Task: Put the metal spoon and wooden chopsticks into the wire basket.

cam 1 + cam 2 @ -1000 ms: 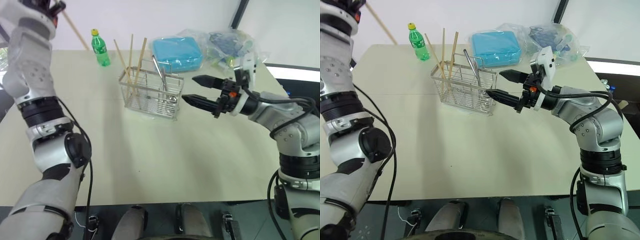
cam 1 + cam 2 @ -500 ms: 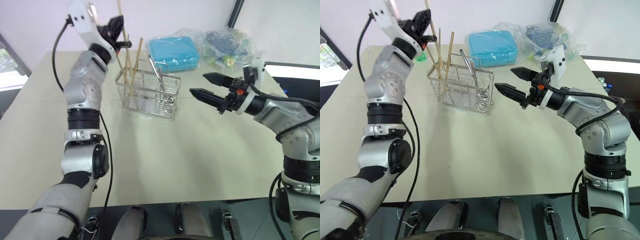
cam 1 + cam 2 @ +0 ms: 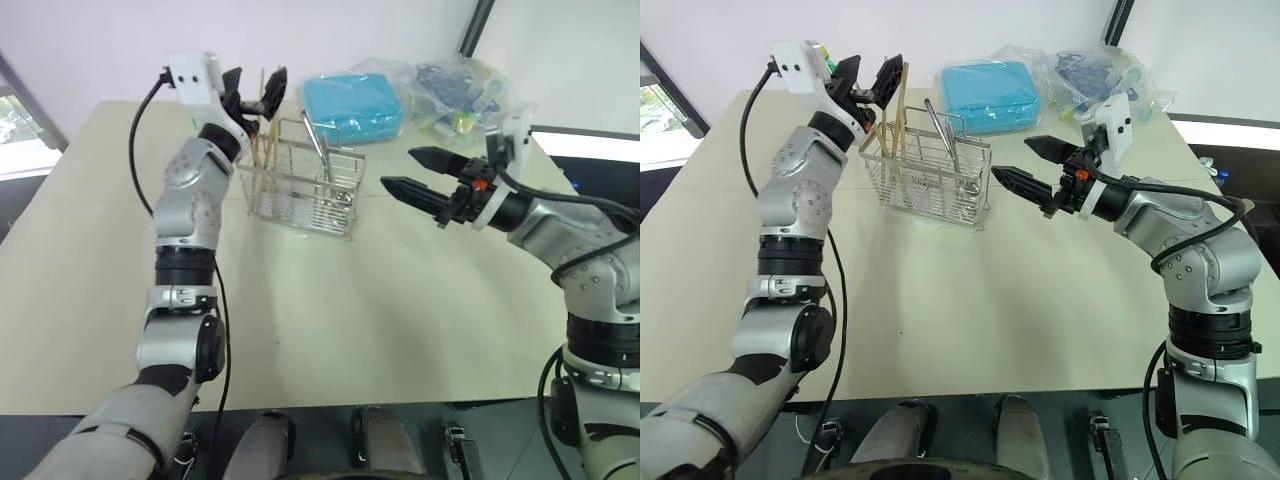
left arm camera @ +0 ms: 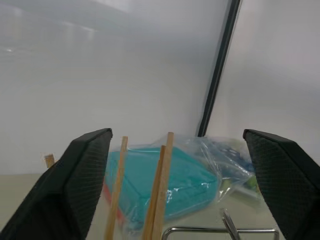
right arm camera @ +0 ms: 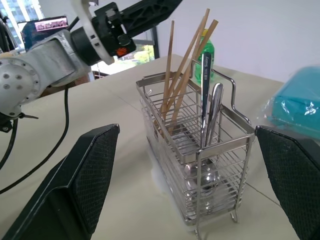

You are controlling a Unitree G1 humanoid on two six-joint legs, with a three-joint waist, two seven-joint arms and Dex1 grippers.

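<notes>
A: Where's the right gripper (image 3: 1012, 163)?

B: Level above the table (image 3: 970, 300), fingers spread wide, nothing between them. The wire basket (image 3: 928, 178) stands just past its tips.

A: And inside the basket?

B: The metal spoon (image 5: 208, 135) stands bowl-down in the end nearest that claw; the wooden chopsticks (image 5: 186, 67) lean in the far end.

A: The left gripper (image 3: 867, 77)?

B: Released, jaws apart, poised just over the chopstick tops. Beyond lie a blue box (image 3: 354, 104) and a green bottle (image 5: 204, 60).
</notes>
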